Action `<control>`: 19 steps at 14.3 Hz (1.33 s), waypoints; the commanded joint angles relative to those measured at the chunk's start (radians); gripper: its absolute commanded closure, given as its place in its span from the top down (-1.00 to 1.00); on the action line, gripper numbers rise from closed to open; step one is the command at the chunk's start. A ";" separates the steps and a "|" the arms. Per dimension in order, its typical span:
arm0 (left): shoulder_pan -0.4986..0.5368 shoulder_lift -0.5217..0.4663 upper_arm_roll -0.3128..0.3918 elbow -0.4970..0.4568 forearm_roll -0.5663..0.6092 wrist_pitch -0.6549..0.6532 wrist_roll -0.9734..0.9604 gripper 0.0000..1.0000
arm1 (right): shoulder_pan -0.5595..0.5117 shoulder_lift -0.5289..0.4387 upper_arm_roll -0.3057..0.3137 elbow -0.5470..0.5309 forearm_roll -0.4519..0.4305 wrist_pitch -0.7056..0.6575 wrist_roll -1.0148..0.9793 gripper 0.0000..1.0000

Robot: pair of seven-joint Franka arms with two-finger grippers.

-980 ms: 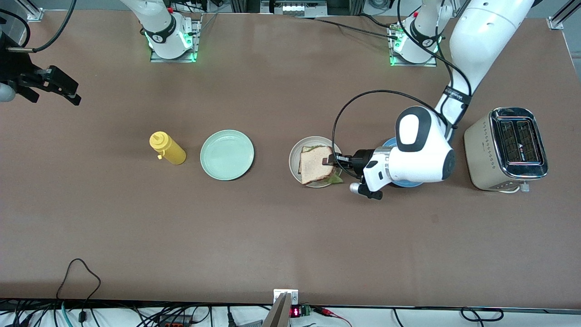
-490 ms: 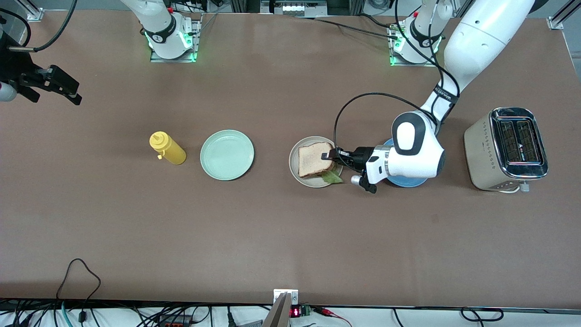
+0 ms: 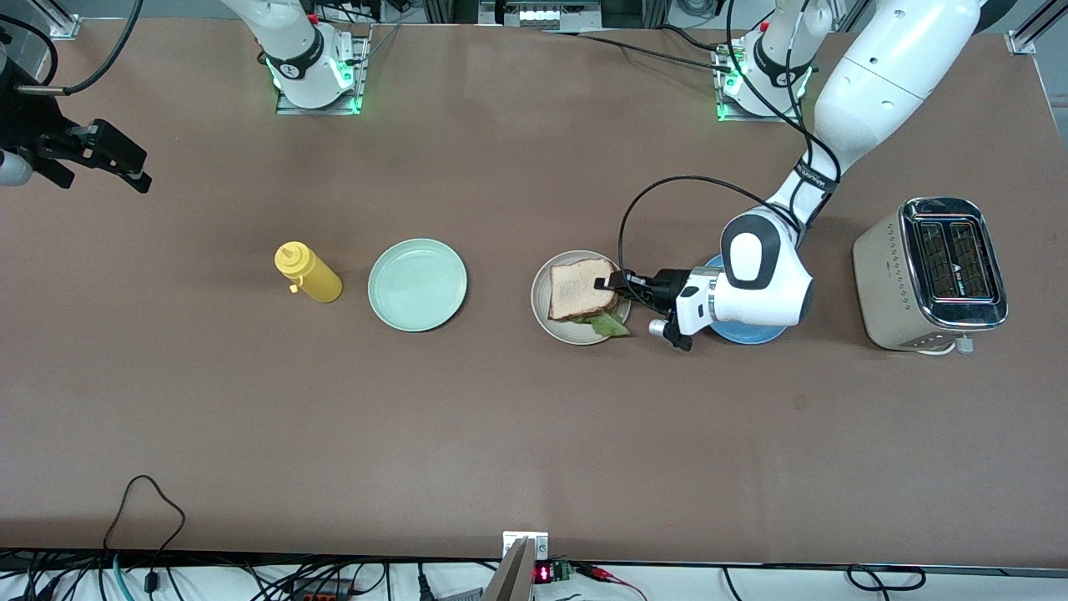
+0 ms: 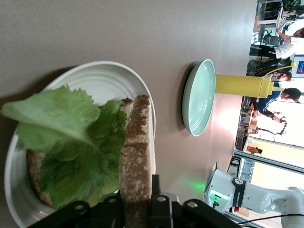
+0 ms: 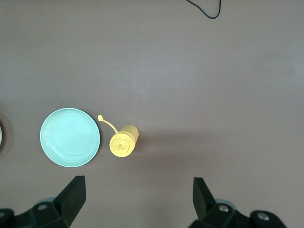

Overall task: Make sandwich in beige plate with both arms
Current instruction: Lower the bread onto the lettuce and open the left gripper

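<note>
I have the left tool [image 3: 607,280] low over the beige plate [image 3: 542,313], at the edge of the plate toward the left arm's end of the surface. In the left wrist view its fingers [image 4: 160,202] sit on either side of the crust of the top bread slice [image 4: 137,156], so I read it as clamped on that slice, though how firmly I cannot tell. The slice stands tilted up on edge in that view, with the lettuce leaf [image 4: 61,128] spread over the lower bread slice [image 4: 33,175] beneath it. From the front view the sandwich [image 3: 581,292] lies in the beige plate, a tip of lettuce hanging over the rim on the side nearer the front camera.

The blue plate [image 3: 751,335] sits just beside the beige one, mostly under the left arm's wrist, and the toaster [image 3: 930,271] stands near the left arm's end.

My right tool [image 3: 104,159] waits up over the right arm's end of the surface with its fingers [image 5: 71,199] spread wide apart and holding nothing. The mint-green plate [image 3: 417,285] and the yellow squeeze bottle [image 3: 307,272] stand side by side, apart from the sandwich
</note>
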 commanded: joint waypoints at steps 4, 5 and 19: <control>0.003 -0.017 0.009 -0.009 -0.011 0.003 0.027 1.00 | 0.003 -0.025 0.000 -0.021 -0.001 0.000 -0.012 1.00; 0.003 -0.021 0.013 -0.008 0.009 0.003 0.025 1.00 | 0.003 -0.025 0.000 -0.021 -0.001 0.000 -0.012 1.00; 0.034 -0.116 0.021 0.222 0.705 -0.366 -0.339 1.00 | 0.002 -0.020 -0.005 -0.019 0.003 0.004 -0.012 1.00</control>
